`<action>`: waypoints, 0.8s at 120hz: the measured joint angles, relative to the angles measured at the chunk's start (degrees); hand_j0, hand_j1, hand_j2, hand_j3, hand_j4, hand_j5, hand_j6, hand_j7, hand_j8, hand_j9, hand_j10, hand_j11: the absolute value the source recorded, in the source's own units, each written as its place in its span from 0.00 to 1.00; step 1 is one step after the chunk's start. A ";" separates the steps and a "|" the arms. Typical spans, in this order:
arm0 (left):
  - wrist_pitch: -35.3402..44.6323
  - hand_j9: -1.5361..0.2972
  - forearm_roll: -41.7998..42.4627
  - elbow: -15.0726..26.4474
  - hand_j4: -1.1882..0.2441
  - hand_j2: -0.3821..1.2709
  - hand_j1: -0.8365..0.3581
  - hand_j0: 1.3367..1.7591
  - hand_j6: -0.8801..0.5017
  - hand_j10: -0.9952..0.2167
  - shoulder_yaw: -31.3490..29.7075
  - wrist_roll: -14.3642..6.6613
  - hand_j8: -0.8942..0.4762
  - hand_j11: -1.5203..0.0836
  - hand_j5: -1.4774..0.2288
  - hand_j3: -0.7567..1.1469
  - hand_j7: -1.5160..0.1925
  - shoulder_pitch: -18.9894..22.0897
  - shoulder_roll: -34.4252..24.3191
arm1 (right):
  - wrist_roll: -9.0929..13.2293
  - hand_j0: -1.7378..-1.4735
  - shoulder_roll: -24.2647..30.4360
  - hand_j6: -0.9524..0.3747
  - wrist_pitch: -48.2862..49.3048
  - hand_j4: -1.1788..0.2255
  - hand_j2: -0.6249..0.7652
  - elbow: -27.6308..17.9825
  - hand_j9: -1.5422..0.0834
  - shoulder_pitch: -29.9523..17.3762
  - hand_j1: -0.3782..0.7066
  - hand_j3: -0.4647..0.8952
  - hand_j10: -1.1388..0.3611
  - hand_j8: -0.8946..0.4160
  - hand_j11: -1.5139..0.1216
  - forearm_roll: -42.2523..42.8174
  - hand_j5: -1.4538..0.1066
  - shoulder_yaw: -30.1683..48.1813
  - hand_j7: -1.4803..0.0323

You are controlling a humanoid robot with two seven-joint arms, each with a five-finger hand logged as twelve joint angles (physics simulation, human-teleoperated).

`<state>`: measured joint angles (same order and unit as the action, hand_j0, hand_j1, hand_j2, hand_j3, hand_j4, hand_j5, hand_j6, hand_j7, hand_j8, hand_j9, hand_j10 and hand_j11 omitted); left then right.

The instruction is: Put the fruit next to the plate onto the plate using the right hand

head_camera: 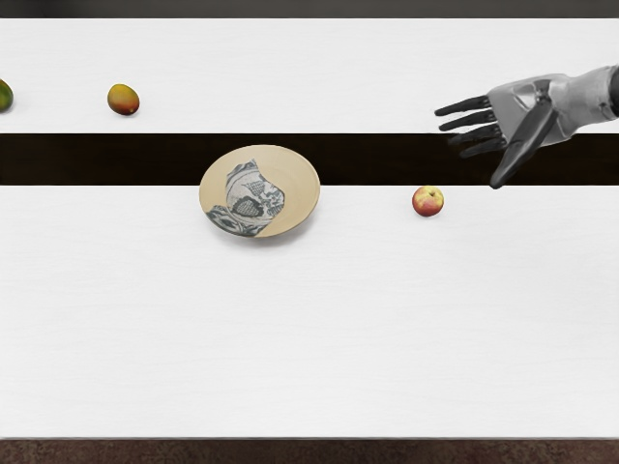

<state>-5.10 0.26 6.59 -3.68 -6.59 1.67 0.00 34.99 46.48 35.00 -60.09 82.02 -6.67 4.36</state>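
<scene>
Right robot hand (pixel 484 130) spread — above the apple (pixel 427 201) — holding nothing.

One plate (pixel 295 174), one apple (pixel 427 200), two mangoes (pixel 123 99) (pixel 3 95) — one half out of view — and one hand (pixel 513 111).

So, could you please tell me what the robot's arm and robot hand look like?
Only the right arm shows: a smooth silver-grey shell, darker at the picture's edge. The right robot hand has a silver-grey, faceted body and slim black fingers. No cables or markings are visible.
</scene>
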 joint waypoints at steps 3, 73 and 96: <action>0.00 0.83 0.00 0.00 0.82 0.23 0.98 0.76 0.63 0.81 0.00 0.00 0.64 0.94 0.86 0.40 0.88 0.00 0.00 | 0.00 0.30 0.23 0.72 0.01 0.84 0.45 -0.07 0.95 -0.25 0.03 0.34 0.76 0.68 0.93 0.10 0.93 -0.05 0.98; 0.00 0.83 0.00 0.00 0.82 0.23 0.98 0.76 0.63 0.81 0.00 0.00 0.64 0.94 0.86 0.40 0.88 0.00 0.00 | 0.01 0.30 -31.13 0.72 -45.64 0.84 0.45 -6.97 0.95 21.98 0.03 0.34 0.76 0.68 0.93 10.54 0.93 -37.09 0.98; 0.00 0.83 0.00 0.00 0.82 0.23 0.98 0.76 0.63 0.81 0.00 0.00 0.64 0.94 0.86 0.40 0.88 0.00 0.00 | 0.01 0.30 -32.50 0.72 -53.52 0.84 0.45 -5.23 0.95 13.28 0.03 0.34 0.76 0.68 0.93 14.99 0.93 -38.00 0.98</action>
<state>-5.10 0.26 6.59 -3.69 -6.59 1.67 0.00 35.00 13.98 -18.52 -65.32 95.30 8.32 -33.64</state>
